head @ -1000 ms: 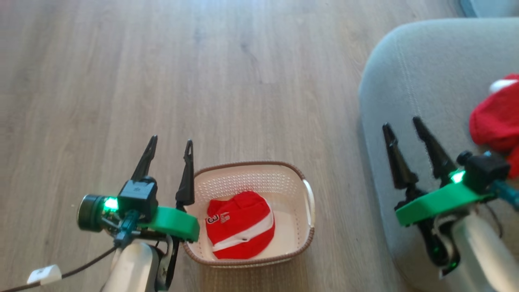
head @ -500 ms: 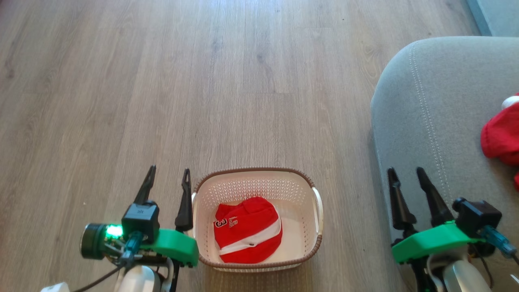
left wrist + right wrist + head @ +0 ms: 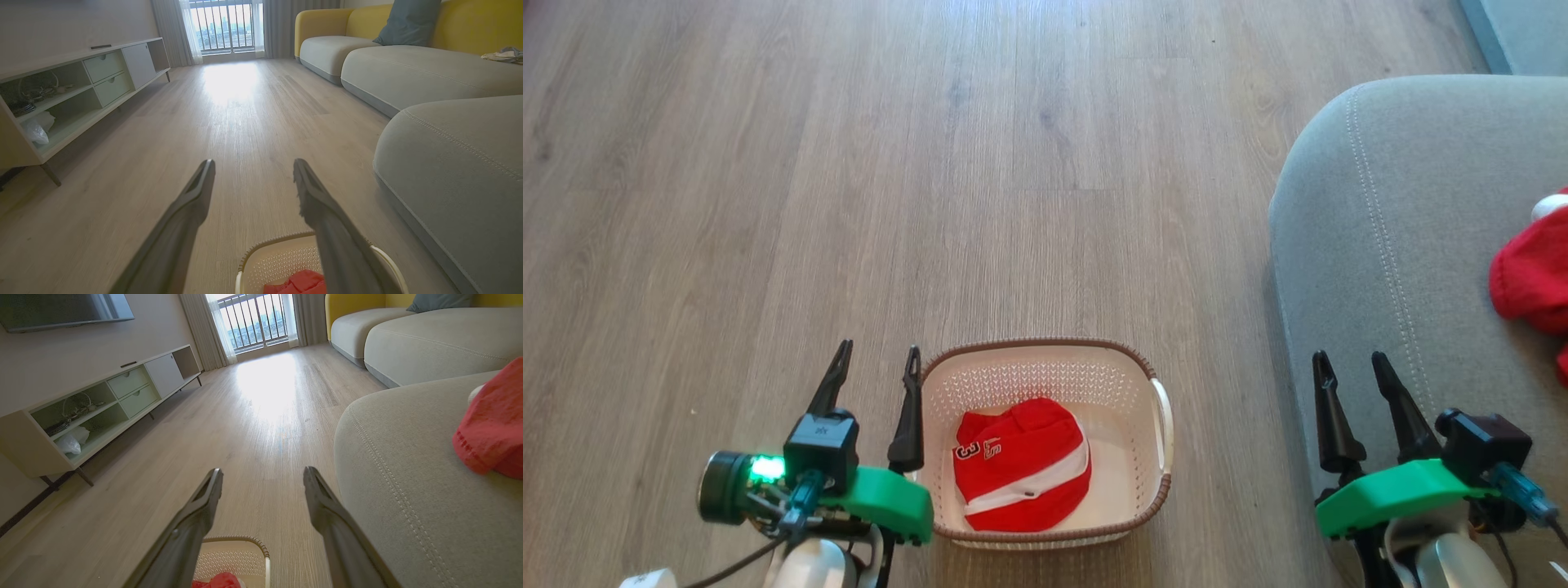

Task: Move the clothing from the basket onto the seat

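1. The left gripper [image 3: 880,349] holds nothing, and its two dark fingers stand well apart. They point forward over the wood floor [image 3: 931,163].
2. The basket [image 3: 1037,341] sits on the floor just to the right of this gripper. In the head view the gripper's right finger crosses the basket's left rim. In the left wrist view the basket shows under that same finger.
3. A red striped garment [image 3: 1023,474] lies bunched inside the basket, to the right of the left gripper and nearer the robot than its fingertips. It has a white band and a dark printed "3".
4. The right gripper [image 3: 1348,358] is also empty, with its fingers spread. In the head view it overlies the near left edge of the grey seat [image 3: 1372,229].
5. The basket is well off to this gripper's left.
6. A second red garment [image 3: 1531,278] with a white part rests on the seat. It lies forward and to the right of the right gripper, clear of its fingers.
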Available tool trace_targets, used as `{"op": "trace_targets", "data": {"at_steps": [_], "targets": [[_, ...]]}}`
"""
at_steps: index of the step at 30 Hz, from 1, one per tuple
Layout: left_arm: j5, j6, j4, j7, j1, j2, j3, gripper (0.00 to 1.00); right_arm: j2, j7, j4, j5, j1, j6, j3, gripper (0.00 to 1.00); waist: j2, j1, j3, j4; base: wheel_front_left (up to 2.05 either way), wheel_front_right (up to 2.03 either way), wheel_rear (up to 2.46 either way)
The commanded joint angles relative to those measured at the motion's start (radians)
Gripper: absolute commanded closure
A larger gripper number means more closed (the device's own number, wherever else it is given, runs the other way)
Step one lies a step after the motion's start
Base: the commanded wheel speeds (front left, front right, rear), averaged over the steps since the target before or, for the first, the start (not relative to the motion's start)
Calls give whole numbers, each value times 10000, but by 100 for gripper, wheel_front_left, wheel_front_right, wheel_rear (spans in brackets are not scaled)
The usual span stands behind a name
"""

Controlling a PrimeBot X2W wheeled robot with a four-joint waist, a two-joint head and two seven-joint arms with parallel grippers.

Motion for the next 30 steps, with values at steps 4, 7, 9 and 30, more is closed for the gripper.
{"op": "trace_targets", "data": {"at_steps": [4,7,9,30], "targets": [[74,0,-270,-49,-254,-44,289,0,60,-93,-278,1,-261,0,218,0,0,1,3,1,0,0,0],[82,-20,-271,-49,-255,-44,289,0,69,-93,-299,-60,-276,0,254,0,0,1,38,-14,0,0,0],[83,-26,-287,-49,-279,-45,300,0,73,-93,-324,-86,-318,0,275,0,0,1,113,-39,0,0,0],[670,-1060,407,-49,-2133,51,-203,0,100,-93,-1257,-756,-1623,0,-20,0,0,1,3999,-1009,0,0,0]]}}
